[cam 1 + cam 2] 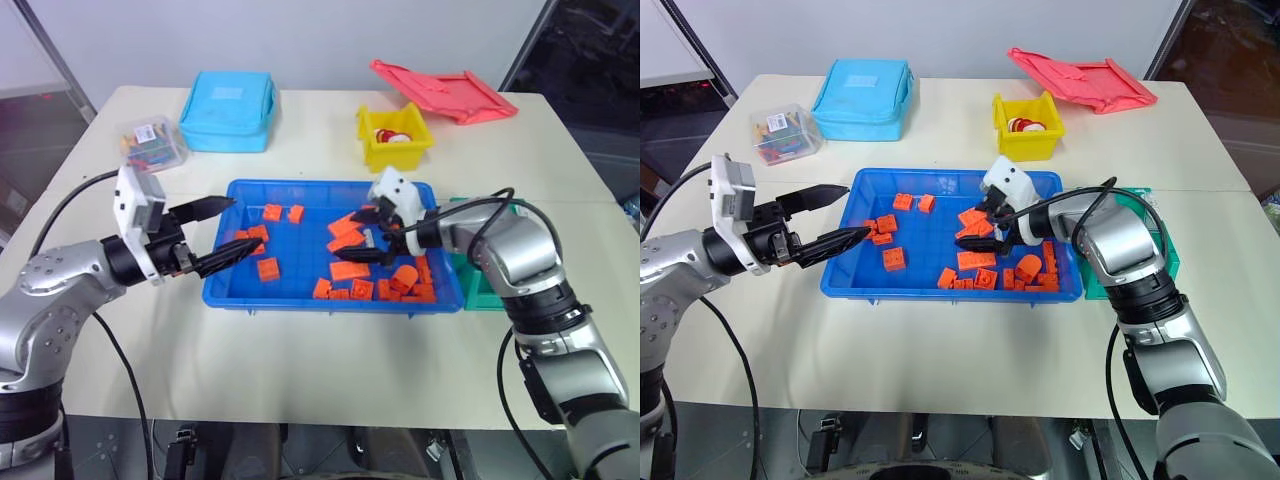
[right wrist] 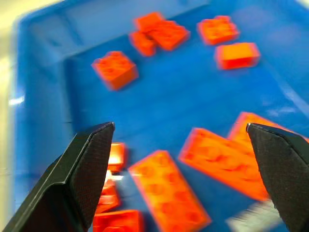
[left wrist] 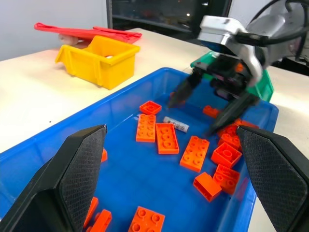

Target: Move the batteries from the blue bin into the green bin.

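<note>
left gripper [image 1: 222,232]: hanging over the table at the near left end of the blue bin, fingers spread apart, nothing between them.
blue bin [image 1: 300,297]: big shallow tray mid-table, loaded with orange bricks [image 1: 349,270], mostly piled toward its right half.
right gripper [image 3: 207,113]: reaching in over the right part of the blue bin, pointing down and left, fingers wide apart and empty, tips hanging just above the bricks.
battery [image 3: 175,124]: one little silver cylinder lying flat on the blue floor between the bricks, just beside the right gripper's fingertips, not touching them. It has dark markings on it but I can't read them.
other batteries: can't pick out any more. There's a pale smear at the edge of the right wrist view near one finger, way too blurry to call.
green bin [image 1: 486,290]: right against the blue bin's right end, mostly hidden behind the right arm, so no idea what's inside.
yellow bin [image 1: 396,137]: farther back, behind the blue bin, something red and white inside, hard to make out.
clear box [image 1: 150,144]: far left, colourful bits inside plus a label too small to read.
light-blue pouch [image 1: 229,112]: far side, zipped, no writing I can see.
red lid [image 1: 445,91]: far right corner, lying flat.
</note>
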Tool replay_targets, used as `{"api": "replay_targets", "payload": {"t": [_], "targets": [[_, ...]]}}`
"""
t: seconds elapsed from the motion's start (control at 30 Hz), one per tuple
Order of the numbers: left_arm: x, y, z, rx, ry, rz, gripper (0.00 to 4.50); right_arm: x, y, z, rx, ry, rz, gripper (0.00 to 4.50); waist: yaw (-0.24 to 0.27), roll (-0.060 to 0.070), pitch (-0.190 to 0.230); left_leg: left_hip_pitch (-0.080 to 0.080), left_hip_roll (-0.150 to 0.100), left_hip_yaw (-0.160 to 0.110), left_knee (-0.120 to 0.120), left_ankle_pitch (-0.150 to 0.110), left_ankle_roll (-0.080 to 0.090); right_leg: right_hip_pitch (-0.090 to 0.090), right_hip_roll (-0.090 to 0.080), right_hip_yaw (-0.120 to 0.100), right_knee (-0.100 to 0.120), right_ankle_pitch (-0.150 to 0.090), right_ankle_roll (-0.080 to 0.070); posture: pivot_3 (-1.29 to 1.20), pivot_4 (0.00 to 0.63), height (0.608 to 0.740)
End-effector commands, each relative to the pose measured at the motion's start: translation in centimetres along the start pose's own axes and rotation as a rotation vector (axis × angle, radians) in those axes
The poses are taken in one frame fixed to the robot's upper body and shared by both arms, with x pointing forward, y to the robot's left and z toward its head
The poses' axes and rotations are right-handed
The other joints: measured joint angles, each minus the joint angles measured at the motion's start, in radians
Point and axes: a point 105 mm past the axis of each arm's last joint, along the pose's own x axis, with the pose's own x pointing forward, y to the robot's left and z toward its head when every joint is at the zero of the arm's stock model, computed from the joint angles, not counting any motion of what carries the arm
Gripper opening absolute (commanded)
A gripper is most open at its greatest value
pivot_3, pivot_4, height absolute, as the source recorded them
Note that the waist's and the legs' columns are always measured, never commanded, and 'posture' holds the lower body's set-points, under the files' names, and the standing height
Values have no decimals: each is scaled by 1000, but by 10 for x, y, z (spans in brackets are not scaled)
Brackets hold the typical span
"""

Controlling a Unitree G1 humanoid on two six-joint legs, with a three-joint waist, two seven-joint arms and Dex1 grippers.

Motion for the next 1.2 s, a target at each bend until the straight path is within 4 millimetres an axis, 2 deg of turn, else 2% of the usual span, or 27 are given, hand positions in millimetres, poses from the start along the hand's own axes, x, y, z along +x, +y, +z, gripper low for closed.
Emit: {"api": "replay_targets", "payload": {"t": [0.03,0.37,0.6,1.0,1.1,1.2], "targets": [[-2,0,8,44,-26,10,4500,-4,-17,-1,-63,30,-97,4480,2,0,0,0,0,0,0,0,0,0,0,0,0,0,0,0,150,740],[-5,-1,6,45,-25,22,4500,9,-12,-29,-20,109,-97,4480,0,0,0,0,0,0,-1,0,0,0,0,0,0,0,0,0,150,740],[-4,-2,12,61,-29,19,4500,6,-21,-56,-15,202,-150,4480,0,0,0,0,0,0,0,0,0,0,0,0,0,0,0,0,150,740],[0,-4,10,63,-28,12,4500,13,-27,-67,63,215,-197,4480,-1,0,0,1,0,0,0,0,0,0,0,0,0,0,0,0,150,740],[-1,-6,12,65,-24,1,4500,15,-29,-68,63,216,-203,3726,-1,0,0,1,0,0,0,0,0,1,0,0,0,0,0,0,150,740],[-2,-9,12,62,-11,-17,4500,16,-29,-69,60,219,-200,2355,0,0,0,1,0,0,0,0,0,1,0,0,0,0,0,0,150,740]]}}
